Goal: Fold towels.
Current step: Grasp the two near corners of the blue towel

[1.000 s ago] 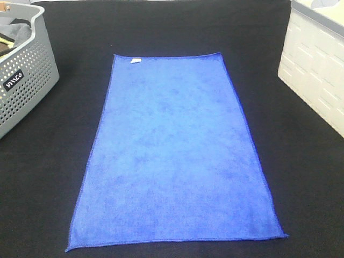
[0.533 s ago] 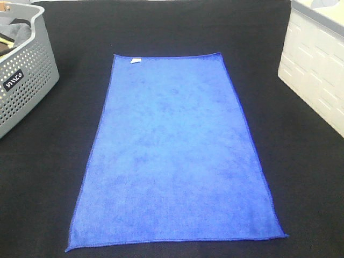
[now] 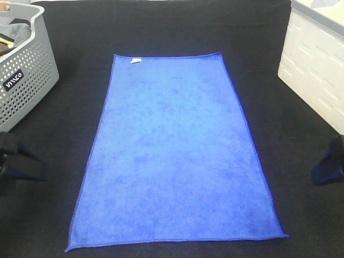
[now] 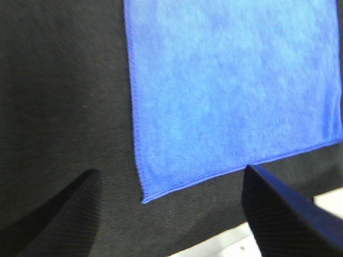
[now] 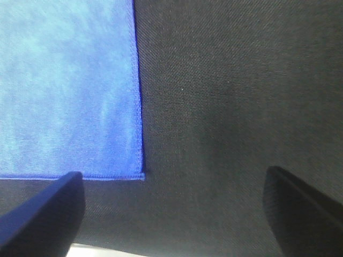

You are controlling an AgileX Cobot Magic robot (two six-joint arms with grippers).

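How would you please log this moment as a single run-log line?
towel: flat, unfolded | left gripper: open, empty, apart from towel | right gripper: open, empty, apart from towel | fold: not started

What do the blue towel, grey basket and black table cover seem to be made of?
The blue towel looks like microfibre cloth: matte fuzzy nap, stitched hem. The grey basket is probably moulded plastic: smooth, perforated. The black table cover seems woven fabric: matte, fine weave.

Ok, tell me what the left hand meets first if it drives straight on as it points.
Probably the blue towel, near its corner hem; the open left hand frames it, though depth is unclear.
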